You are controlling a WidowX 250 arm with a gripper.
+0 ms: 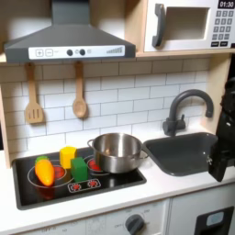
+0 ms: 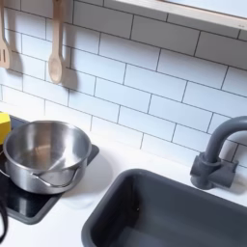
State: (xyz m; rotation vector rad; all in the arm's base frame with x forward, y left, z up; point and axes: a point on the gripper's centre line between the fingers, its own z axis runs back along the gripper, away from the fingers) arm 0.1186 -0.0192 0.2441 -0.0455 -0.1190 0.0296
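1. Black tool hangs at the first exterior view's right edge, over the right end of the sink. It is cut off by the frame and dark against dark; whether it is released or clenched cannot be told, and nothing is seen in it.
2. Nearest thing to the tool is the sink, directly under and beside it; the dark faucet stands just behind the basin, up and to the first exterior view's left of the tool.
3. Steel pot lies well apart from the tool, toward the first exterior view's left, beyond the full width of the basin. It sits upright on the black stovetop, at that stovetop's near-tool end. In the second exterior view the pot shows an empty interior, a handle on its near rim, and a strip of white surface between it and the sink.
4. Farther from the tool than the pot: a green piece touching or just beside the pot, a yellow piece, and an orange-yellow piece, all on the stovetop.
5. Governing relation: pot and tool are separated sideways along the surface, sink between them; no contact.
6. Two wooden utensils hang on the tiled wall, well clear of the tool.
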